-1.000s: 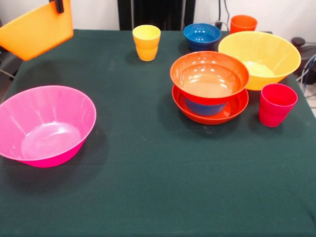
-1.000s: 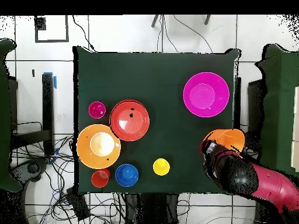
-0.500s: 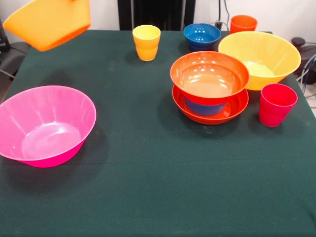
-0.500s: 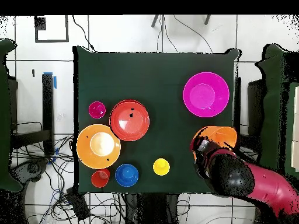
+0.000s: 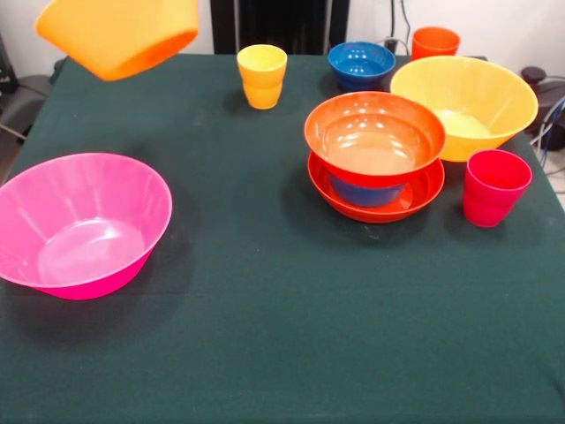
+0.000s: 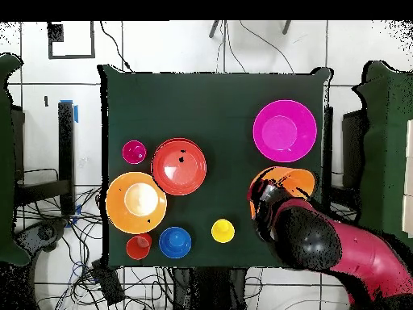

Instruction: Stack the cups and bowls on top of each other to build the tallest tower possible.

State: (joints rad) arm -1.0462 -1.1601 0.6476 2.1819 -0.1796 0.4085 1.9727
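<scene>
A large orange bowl hangs tilted in the air over the table's far left corner, and my gripper is shut on its rim. Only part of that bowl shows in the overhead view, since my arm covers the rest. The front view cuts the gripper off at the top edge. A big pink bowl sits at the left. Right of centre, a red-orange bowl rests on a small blue bowl inside a shallow red-orange bowl. Beside this pile are a large yellow bowl and a red-pink cup.
Along the far edge stand a yellow cup, a second small blue bowl and an orange cup. A dark green cloth covers the table. Cables lie on the floor beside it.
The orange bowl has travelled rightward in the front view, from beyond the table's left edge to above its corner. It tilts about as much as before. The other bowls and cups have not moved.
</scene>
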